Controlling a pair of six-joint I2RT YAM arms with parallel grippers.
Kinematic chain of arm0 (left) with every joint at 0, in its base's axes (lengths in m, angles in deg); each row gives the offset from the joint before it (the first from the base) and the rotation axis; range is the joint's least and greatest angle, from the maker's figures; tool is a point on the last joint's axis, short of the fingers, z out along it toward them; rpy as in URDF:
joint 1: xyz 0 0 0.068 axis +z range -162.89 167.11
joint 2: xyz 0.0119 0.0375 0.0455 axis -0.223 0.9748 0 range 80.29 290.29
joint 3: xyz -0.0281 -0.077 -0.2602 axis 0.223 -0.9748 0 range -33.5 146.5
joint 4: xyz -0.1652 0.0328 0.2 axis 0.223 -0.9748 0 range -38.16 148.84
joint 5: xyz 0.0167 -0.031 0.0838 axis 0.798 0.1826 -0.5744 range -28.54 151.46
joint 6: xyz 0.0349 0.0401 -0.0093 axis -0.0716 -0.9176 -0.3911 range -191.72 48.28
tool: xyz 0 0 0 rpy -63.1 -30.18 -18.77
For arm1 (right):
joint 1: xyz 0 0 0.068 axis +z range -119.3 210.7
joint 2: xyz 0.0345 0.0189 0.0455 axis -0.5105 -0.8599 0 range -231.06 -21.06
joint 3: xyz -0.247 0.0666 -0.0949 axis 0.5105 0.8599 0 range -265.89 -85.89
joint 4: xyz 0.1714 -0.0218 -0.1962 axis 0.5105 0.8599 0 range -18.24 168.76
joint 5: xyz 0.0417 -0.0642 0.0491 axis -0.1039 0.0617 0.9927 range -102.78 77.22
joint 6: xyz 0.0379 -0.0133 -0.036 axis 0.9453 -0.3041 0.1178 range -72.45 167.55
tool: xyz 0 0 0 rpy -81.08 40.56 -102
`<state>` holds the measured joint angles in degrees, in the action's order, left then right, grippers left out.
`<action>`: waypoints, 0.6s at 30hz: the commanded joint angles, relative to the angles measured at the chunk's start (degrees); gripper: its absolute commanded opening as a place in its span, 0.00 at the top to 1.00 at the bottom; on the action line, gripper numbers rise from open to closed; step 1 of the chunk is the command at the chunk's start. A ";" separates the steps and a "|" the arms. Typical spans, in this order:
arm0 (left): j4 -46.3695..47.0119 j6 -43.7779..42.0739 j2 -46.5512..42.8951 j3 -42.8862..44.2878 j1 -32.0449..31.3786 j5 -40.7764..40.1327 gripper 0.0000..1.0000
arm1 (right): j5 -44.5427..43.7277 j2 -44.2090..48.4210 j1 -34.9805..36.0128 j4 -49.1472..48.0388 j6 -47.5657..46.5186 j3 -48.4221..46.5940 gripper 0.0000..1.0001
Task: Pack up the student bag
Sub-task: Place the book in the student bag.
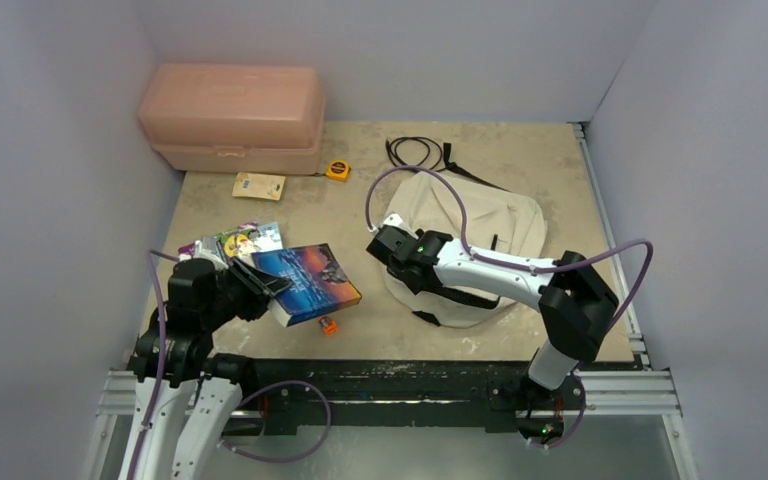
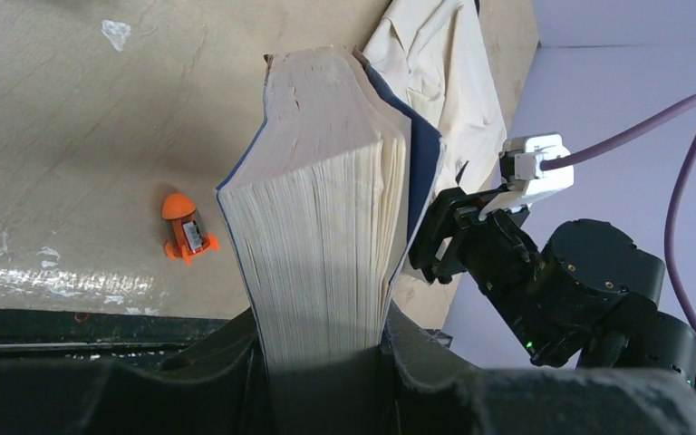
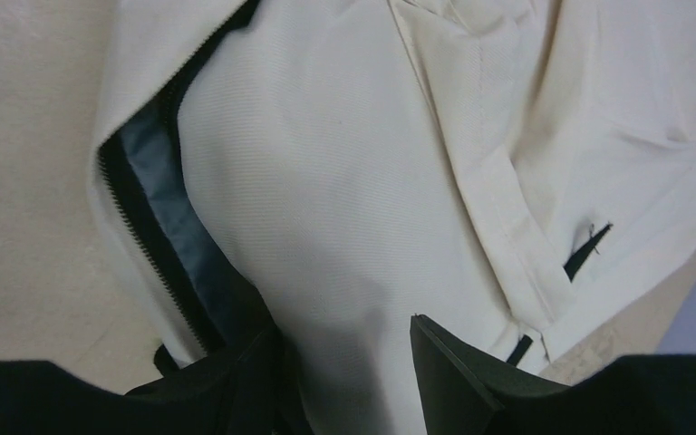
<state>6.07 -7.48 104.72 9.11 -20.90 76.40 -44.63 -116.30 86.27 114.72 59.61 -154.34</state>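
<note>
Currently the left arm is folded low at the near left of the surface (image 1: 350, 205), wrist turned toward the middle. The left end effector (image 1: 260, 280) is clamped on a thick blue-covered book (image 1: 312, 283), held tilted with its pages facing the wrist camera. A small orange object (image 1: 328, 325) lies just beside the book. The right arm reaches from its base leftward, its forearm across the student bag (image 1: 505, 215), which lies flat on the right half of the surface. The right end effector (image 3: 344, 349) sits at the bag's left edge. One finger is in the zipper opening (image 3: 145, 245), the other over the cream fabric; I cannot tell whether the fabric is pinched
</note>
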 commanded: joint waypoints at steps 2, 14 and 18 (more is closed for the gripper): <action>11.48 0.51 -0.46 2.70 -0.08 4.89 1.00 | -9.13 2.17 0.24 4.69 2.92 -2.17 0.43; 15.84 1.23 2.47 1.16 -0.08 8.00 1.00 | -5.44 7.30 0.28 9.60 6.87 -2.22 0.33; 16.81 0.90 3.29 1.40 -0.08 8.50 1.00 | -2.02 8.40 0.17 9.62 7.04 -1.03 0.25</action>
<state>11.21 -7.85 108.26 8.78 -20.90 80.62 -49.33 -110.62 86.31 123.47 65.05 -155.12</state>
